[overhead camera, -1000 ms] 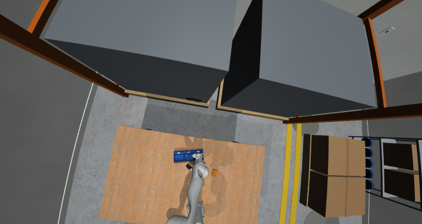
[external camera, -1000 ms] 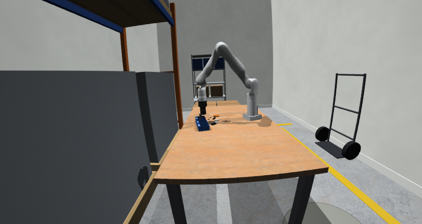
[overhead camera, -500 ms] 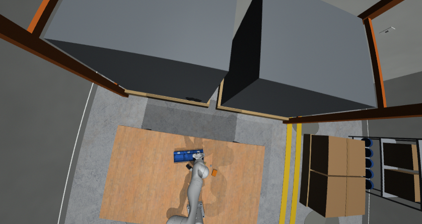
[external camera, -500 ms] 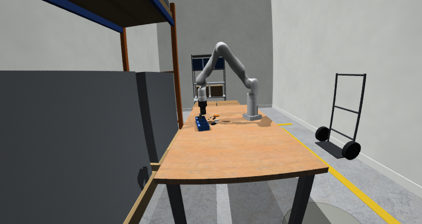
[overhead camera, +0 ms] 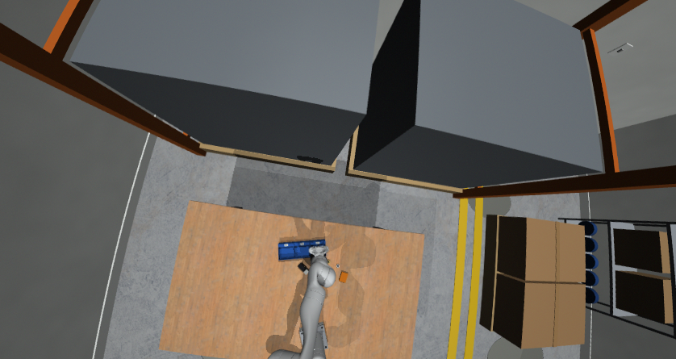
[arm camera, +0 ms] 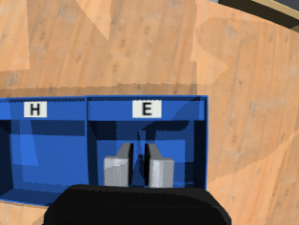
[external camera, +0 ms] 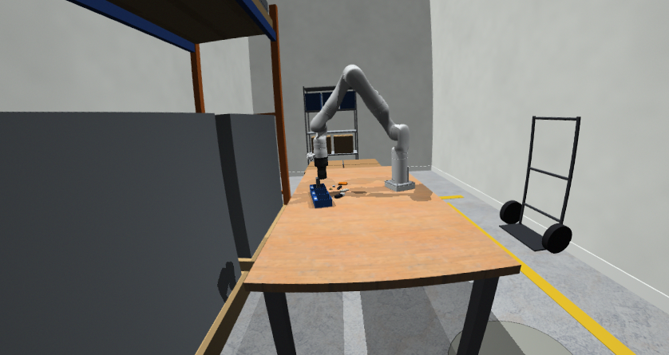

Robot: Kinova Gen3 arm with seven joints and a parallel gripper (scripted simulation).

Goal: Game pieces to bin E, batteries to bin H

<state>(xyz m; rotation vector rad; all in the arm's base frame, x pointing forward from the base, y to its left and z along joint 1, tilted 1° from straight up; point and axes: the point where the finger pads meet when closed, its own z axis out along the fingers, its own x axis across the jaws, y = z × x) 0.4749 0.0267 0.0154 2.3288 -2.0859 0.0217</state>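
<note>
The bin marked E (arm camera: pixel 185 110) is the right end of a joined row of blue bins, with the bin marked H (arm camera: pixel 67 111) (overhead camera: pixel 302 251) beside it. My gripper (arm camera: pixel 138 157) (external camera: pixel 318 183) points down over bin E. Its fingers stand a narrow gap apart, with no object seen between them; a dark shadow shows there. No thing shows on the visible floor of either bin; the near part of bin E is hidden by my gripper. Small pieces lie near the bins, among them a whitish one (overhead camera: pixel 337 265); they are too small to name surely.
An orange block (overhead camera: pixel 344 276) (external camera: pixel 342 183) and a black object (overhead camera: pixel 302 266) (external camera: pixel 338 195) lie on the wooden table (overhead camera: pixel 227 281) (external camera: pixel 374 240). Another blue bin (overhead camera: pixel 285 251) adjoins bin H. Tall grey boxes (external camera: pixel 103 203) stand beyond the table's edge.
</note>
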